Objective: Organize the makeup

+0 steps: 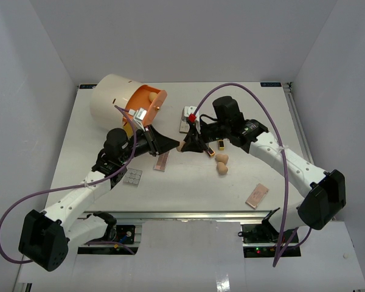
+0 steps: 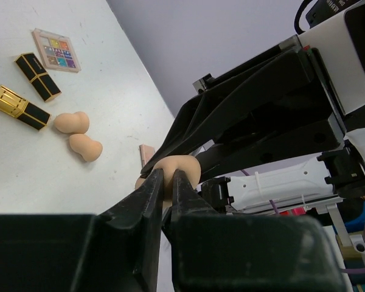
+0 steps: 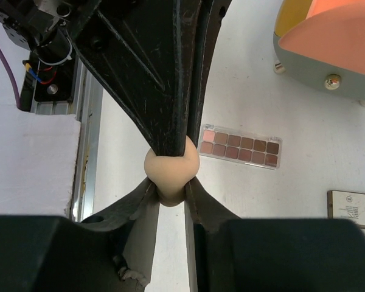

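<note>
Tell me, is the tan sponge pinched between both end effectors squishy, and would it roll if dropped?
Probably squishy: the tan sponge bulges between the right end effector and the left end effector pinching it. It is likely light, since a narrow pinch seems enough to hold it. Its gourd shape might roll crookedly.

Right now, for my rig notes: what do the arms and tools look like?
The left arm and right arm have white links and black joints. A purple cable loops along each. The left tool and right tool are black, with two long tapering fingers. A red part sits by the right wrist.
</note>
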`<move>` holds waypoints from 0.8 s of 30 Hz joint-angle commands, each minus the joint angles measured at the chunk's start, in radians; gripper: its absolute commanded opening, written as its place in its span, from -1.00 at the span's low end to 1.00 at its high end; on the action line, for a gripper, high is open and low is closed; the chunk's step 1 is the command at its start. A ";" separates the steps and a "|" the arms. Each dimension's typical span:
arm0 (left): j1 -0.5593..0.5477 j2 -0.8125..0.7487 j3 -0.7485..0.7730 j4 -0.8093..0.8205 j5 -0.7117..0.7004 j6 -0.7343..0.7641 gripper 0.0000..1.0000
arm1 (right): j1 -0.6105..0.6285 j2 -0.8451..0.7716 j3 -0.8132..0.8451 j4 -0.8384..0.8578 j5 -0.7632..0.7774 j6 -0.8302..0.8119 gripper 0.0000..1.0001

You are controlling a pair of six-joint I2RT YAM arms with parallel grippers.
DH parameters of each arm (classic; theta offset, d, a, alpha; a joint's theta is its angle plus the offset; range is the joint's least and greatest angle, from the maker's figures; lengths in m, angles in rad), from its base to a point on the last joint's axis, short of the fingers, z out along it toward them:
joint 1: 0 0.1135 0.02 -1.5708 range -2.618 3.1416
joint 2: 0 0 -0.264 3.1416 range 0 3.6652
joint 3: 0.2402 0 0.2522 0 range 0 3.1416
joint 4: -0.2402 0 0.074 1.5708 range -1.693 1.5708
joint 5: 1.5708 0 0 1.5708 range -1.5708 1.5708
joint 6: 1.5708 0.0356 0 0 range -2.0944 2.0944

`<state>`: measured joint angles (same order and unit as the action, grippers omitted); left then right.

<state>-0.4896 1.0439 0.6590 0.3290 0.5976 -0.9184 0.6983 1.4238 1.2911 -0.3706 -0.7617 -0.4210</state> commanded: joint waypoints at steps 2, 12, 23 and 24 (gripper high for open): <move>-0.040 -0.021 0.059 -0.031 0.031 0.019 -0.94 | 0.010 -0.005 -0.021 0.109 0.018 0.008 -0.16; -0.022 -0.034 0.259 -0.373 -0.185 0.270 -1.00 | -0.061 -0.127 -0.135 0.157 0.050 0.010 0.91; 0.019 0.153 0.646 -0.627 -0.581 0.569 -1.00 | -0.286 -0.344 -0.386 0.250 -0.102 -0.025 0.96; 0.024 0.204 0.703 -0.650 -0.651 0.606 -1.00 | -0.305 -0.363 -0.427 0.258 -0.127 -0.025 0.96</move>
<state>-0.4795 1.1482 1.2133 -0.2044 0.1807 -0.4680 0.4414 1.1243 0.9581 -0.1803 -0.7894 -0.4259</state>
